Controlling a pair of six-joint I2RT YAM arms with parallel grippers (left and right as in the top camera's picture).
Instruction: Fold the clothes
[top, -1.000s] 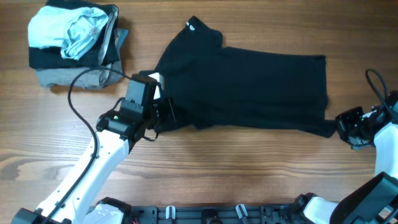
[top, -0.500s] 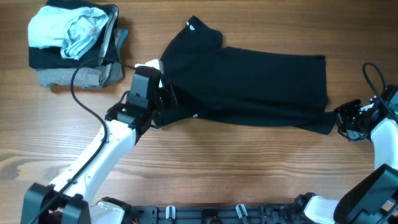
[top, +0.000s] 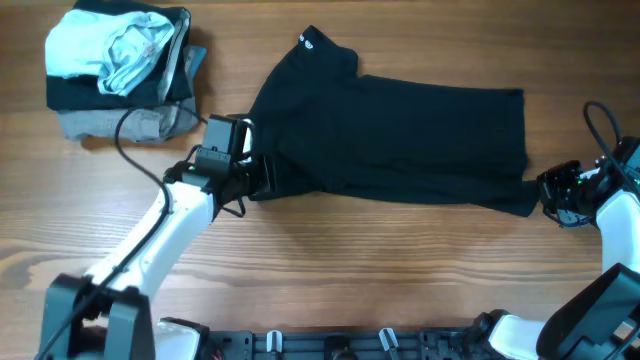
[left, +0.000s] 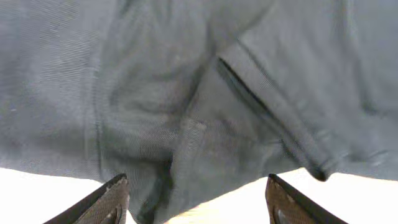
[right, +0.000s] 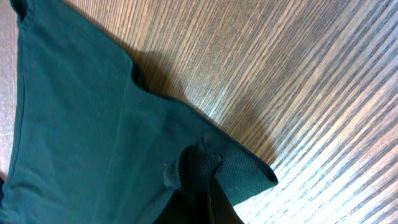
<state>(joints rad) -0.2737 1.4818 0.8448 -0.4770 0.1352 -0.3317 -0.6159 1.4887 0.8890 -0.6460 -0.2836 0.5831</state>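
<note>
A black shirt (top: 400, 135) lies spread on a wooden table (top: 380, 270). Its near edge sits directly ahead of the left gripper (top: 262, 177), whose fingers (left: 115, 198) stand wide apart, released, with rumpled cloth lying between them. The shirt's far lower corner is drawn into the right gripper (top: 548, 192), which appears clenched on it, though its wrist view shows almost nothing of its fingers. Since half a second ago, the left gripper has drawn back toward its own side, and a small pale mark on the hem near it has gone from sight; the right gripper has not moved. Beyond the left gripper's outer side, well apart from the shirt, sits a pile of folded clothes (top: 118, 72).
</note>
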